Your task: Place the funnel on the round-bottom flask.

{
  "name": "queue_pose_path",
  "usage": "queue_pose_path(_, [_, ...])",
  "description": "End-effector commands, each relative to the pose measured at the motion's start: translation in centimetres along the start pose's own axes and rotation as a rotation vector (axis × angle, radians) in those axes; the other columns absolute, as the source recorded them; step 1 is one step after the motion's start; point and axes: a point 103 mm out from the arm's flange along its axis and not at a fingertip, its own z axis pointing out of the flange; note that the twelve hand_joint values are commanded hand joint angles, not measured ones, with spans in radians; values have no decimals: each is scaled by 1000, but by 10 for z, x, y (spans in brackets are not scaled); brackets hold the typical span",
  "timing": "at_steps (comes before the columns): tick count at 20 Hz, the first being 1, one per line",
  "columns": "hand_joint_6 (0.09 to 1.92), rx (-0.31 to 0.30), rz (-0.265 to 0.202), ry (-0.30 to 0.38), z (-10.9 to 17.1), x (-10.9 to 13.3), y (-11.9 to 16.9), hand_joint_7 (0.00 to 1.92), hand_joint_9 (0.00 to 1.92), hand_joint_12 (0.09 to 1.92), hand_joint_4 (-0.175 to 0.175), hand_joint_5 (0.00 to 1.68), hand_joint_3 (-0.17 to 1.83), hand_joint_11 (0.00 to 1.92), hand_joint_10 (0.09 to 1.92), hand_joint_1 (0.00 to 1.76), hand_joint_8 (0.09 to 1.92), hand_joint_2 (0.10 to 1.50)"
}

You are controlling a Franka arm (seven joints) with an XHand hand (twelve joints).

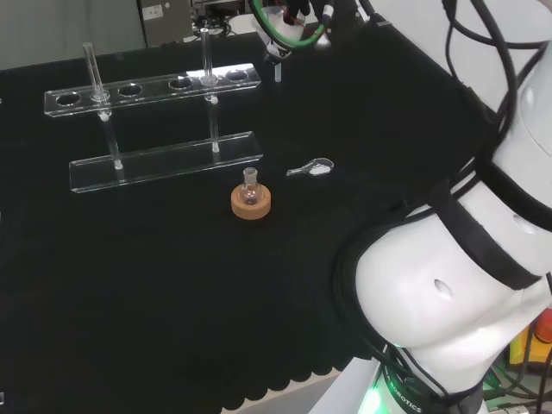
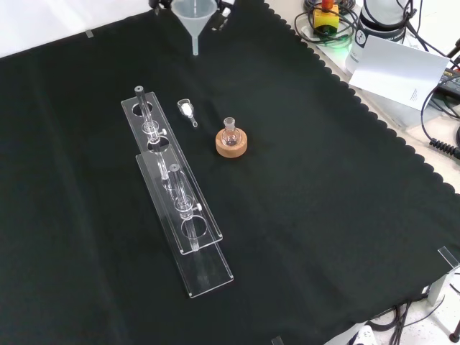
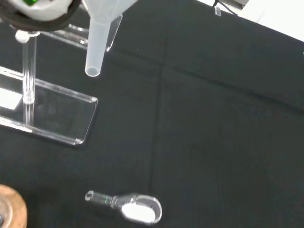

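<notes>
Funnel (image 2: 195, 18) hangs high over the tabletop (image 2: 323, 215), carried by the hand (image 1: 289, 21), whose fingers seem wrapped round its bowl. Carrying is under way. Next, its spout must line up above the flask (image 2: 229, 131), well apart on its cork ring (image 2: 231, 144).

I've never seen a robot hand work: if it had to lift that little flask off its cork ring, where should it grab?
Probably by the short upright neck of the flask, coming from straight above: its round belly sits sunk in the cork ring, so only the neck stands free.
</notes>
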Motion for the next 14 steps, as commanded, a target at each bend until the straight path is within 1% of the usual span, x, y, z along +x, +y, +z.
queue_pose_path(1, [715, 9, 4, 16, 17, 18, -43, 337, 784, 1322, -36, 403, 490, 339, 650, 751, 702, 679])
queue_pose_path(3, [714, 19, -5, 14, 21, 24, -46, 337, 785, 1322, -36, 403, 491, 339, 650, 751, 702, 679])
queue_pose_path(5, [713, 25, -10, 14, 27, 25, -47, 337, 785, 1322, -36, 404, 492, 339, 650, 752, 702, 679])
queue_pose_path(6, [713, 24, -13, 16, 31, 23, -47, 338, 786, 1322, -37, 404, 492, 339, 651, 752, 702, 679])
queue_pose_path(9, [714, 5, -4, 7, 43, 30, -50, 345, 789, 1323, -37, 408, 493, 341, 651, 752, 705, 679])
queue_pose_path(10, [714, 1, -21, 9, 46, 29, -49, 349, 790, 1323, -37, 410, 494, 342, 652, 752, 706, 679])
queue_pose_path(11, [715, 3, -25, 9, 49, 29, -49, 352, 791, 1323, -37, 412, 494, 343, 652, 752, 707, 679])
queue_pose_path(14, [716, -4, -23, 17, 58, 33, -47, 357, 793, 1322, -38, 416, 496, 345, 651, 753, 708, 678])
